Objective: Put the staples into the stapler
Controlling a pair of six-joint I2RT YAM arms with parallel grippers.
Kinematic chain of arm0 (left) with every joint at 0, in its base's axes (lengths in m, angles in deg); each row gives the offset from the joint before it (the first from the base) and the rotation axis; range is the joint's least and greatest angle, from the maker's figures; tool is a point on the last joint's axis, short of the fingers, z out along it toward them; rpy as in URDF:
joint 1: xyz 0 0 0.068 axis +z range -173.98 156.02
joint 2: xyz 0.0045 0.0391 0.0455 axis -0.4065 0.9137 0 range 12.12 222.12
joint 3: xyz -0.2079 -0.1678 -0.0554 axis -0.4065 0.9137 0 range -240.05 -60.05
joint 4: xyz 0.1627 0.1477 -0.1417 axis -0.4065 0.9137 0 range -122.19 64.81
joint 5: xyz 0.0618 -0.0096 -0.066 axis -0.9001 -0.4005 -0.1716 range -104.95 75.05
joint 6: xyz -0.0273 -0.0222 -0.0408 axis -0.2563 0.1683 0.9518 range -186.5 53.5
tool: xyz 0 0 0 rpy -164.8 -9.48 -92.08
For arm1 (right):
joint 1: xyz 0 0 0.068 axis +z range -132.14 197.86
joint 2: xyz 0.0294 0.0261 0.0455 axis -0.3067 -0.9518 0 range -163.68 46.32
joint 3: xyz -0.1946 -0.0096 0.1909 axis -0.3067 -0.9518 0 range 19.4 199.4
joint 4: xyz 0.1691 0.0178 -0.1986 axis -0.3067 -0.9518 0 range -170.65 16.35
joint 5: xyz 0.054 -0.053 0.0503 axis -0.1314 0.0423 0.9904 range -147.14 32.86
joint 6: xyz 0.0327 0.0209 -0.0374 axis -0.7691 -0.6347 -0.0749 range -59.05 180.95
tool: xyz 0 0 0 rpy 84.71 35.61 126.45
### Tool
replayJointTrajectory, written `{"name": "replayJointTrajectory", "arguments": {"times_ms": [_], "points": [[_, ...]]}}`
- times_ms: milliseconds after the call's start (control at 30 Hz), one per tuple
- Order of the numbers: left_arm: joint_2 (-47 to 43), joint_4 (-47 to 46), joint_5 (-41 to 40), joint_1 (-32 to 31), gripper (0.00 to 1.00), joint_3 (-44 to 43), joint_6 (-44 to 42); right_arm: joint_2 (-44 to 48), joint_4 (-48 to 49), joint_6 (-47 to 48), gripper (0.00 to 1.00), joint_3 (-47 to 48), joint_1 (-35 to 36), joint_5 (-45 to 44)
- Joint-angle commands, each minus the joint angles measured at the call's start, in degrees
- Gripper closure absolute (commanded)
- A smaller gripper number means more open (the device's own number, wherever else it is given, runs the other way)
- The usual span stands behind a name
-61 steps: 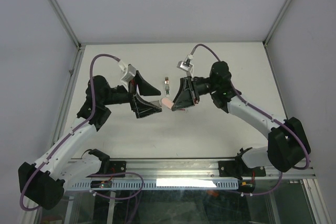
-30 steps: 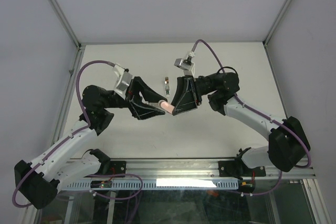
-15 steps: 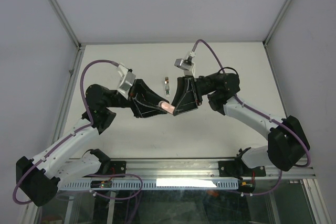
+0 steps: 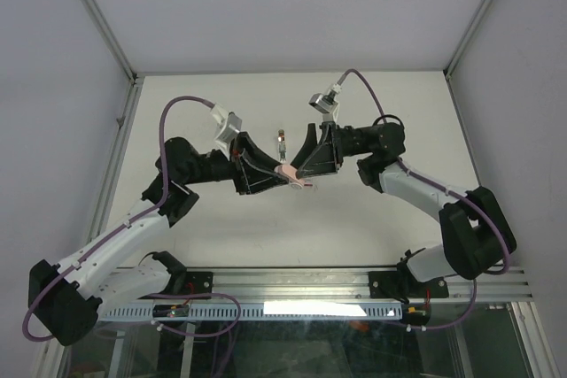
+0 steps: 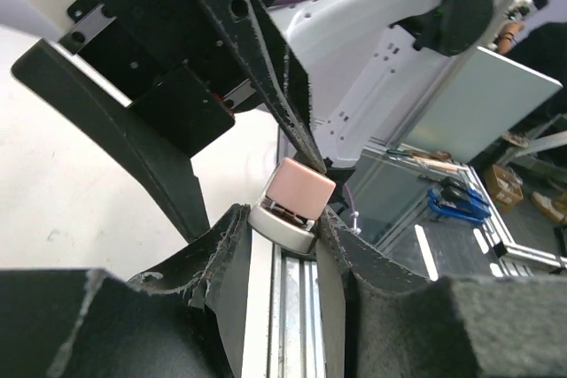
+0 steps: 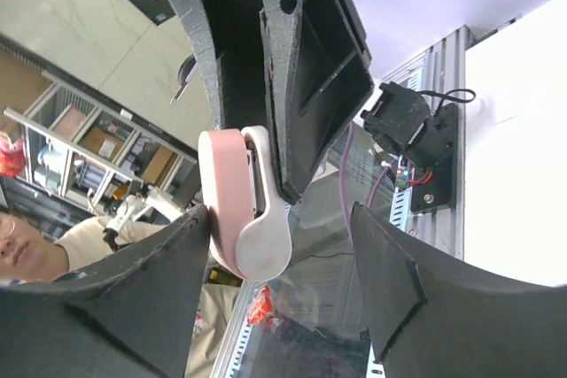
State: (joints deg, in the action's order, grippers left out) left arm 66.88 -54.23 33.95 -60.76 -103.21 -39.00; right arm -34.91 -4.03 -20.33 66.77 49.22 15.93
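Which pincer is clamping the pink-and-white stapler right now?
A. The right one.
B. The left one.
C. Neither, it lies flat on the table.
B: in the left wrist view the stapler sits squeezed in the left pincer, while the right pincer gapes wide with the stapler off to one side.

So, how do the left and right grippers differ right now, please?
The left gripper has its jaws shut on the small pink-and-white stapler; the right gripper has its jaws wide open, clamping nothing. The left gripper points rightward, the right gripper leftward. Both are black and meet at the stapler.
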Motion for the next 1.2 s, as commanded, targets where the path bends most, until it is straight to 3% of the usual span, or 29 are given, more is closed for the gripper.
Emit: {"name": "replayJointTrajectory", "arguments": {"times_ms": [0, 200, 333, 467, 567, 633, 667, 900, 1167], "points": [[1.22, 2.65, -8.01, -0.58, 1.00, -0.06, 1.44, -1.49, 4.90, 1.23, 0.32, -1.68, -1.44, -3.41], [2.40, 10.79, -14.34, -0.43, 1.00, -2.10, 1.06, -1.94, 13.46, -2.52, 0.20, -6.00, -6.90, -5.92], [3.36, 15.35, -16.26, -0.40, 1.00, -3.52, 1.83, 0.13, 11.10, 1.35, 0.19, -7.78, -9.20, -6.67], [4.84, 16.49, -15.13, -0.40, 1.00, -4.43, 2.30, 4.40, -4.25, 13.20, 0.19, -8.10, -10.31, -9.17], [5.60, 16.61, -14.16, -0.35, 1.00, -4.56, 1.58, 9.66, -25.75, 28.69, 0.19, -6.31, -10.44, -12.91], [6.06, 16.73, -12.88, -0.40, 1.00, -4.77, 0.82, 12.52, -37.80, 30.90, 0.19, -4.63, -10.35, -13.29], [6.37, 16.91, -12.04, -0.39, 1.00, -4.94, 0.35, 13.38, -41.76, 38.98, 0.20, -3.89, -10.31, -14.83], [8.63, 18.74, -8.44, -0.39, 1.00, -6.50, -1.84, 15.15, -55.04, 52.31, 0.27, -0.22, -6.62, -13.28], [8.95, 18.93, -6.55, -0.40, 1.00, -6.81, -2.34, 13.73, -55.17, 53.33, 0.43, 0.94, -2.96, -14.26]]}}
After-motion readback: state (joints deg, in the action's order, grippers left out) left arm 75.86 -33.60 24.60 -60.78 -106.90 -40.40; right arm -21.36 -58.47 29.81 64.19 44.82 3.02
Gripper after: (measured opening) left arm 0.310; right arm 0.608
